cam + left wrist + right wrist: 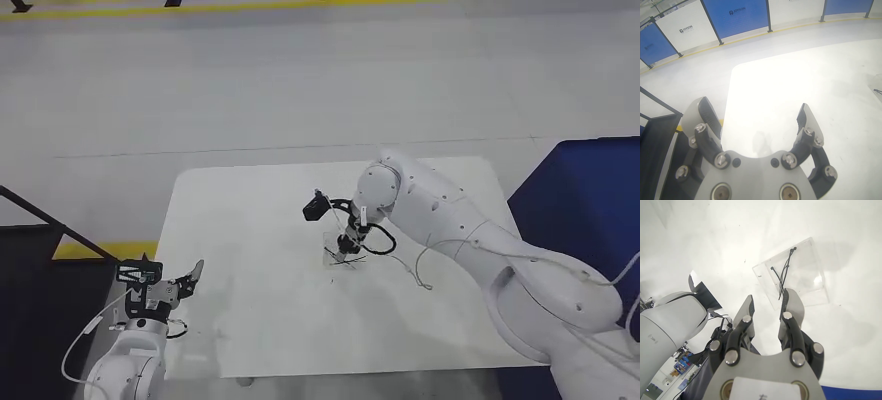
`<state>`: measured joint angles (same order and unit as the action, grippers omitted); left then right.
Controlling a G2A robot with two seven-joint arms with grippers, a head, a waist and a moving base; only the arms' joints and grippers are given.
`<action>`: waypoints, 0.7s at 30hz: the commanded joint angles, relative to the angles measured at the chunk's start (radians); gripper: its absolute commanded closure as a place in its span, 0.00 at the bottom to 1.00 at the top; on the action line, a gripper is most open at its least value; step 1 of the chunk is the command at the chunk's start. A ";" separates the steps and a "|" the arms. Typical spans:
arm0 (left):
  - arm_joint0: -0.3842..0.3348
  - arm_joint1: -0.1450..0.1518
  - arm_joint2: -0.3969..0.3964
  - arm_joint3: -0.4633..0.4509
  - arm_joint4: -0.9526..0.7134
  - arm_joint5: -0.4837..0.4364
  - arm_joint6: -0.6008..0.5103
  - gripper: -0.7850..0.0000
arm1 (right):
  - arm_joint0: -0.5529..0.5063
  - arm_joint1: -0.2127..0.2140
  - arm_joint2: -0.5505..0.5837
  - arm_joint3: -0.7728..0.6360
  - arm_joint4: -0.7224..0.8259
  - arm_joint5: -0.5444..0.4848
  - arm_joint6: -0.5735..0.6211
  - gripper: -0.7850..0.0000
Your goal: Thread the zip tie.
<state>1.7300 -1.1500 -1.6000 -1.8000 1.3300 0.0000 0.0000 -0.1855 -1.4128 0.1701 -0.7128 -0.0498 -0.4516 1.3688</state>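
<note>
- Centrally in the top view, black zip ties lie crossed in a clear tray on the white table.
- Right gripper hovers high over the tray, jaws partly open, empty.
- Left gripper, lower left of the top view, jaws wide, empty.

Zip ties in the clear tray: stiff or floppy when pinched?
Probably floppy: the thin black zip ties lie bent and crossed in the clear tray. Likely light; lifting one may drag others. Narrow straps may slip from the right gripper.
</note>
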 commanded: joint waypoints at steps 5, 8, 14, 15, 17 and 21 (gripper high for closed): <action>0.000 0.000 0.000 0.000 0.000 0.000 0.000 0.00 | -0.024 -0.030 0.000 0.064 -0.035 -0.039 -0.039 0.73; 0.000 0.000 0.000 0.000 0.000 0.000 0.000 0.00 | -0.026 -0.043 0.000 0.092 -0.045 -0.049 -0.049 0.73; 0.000 0.000 0.000 0.000 0.000 0.000 0.000 0.00 | -0.030 -0.068 0.000 0.137 -0.071 -0.070 -0.070 0.74; 0.000 0.000 0.000 0.000 0.000 0.000 0.000 0.00 | -0.031 -0.072 0.000 0.144 -0.073 -0.073 -0.073 0.74; 0.000 0.000 0.000 0.000 0.000 0.000 0.000 0.00 | -0.033 -0.080 0.000 0.157 -0.080 -0.078 -0.078 0.75; 0.000 0.000 0.000 0.000 0.000 0.000 0.000 0.00 | -0.040 -0.097 0.000 0.170 -0.110 -0.099 -0.098 0.74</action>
<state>1.7300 -1.1500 -1.6000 -1.8000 1.3300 0.0000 0.0000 -0.2232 -1.5055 0.1700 -0.5445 -0.1466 -0.5430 1.2777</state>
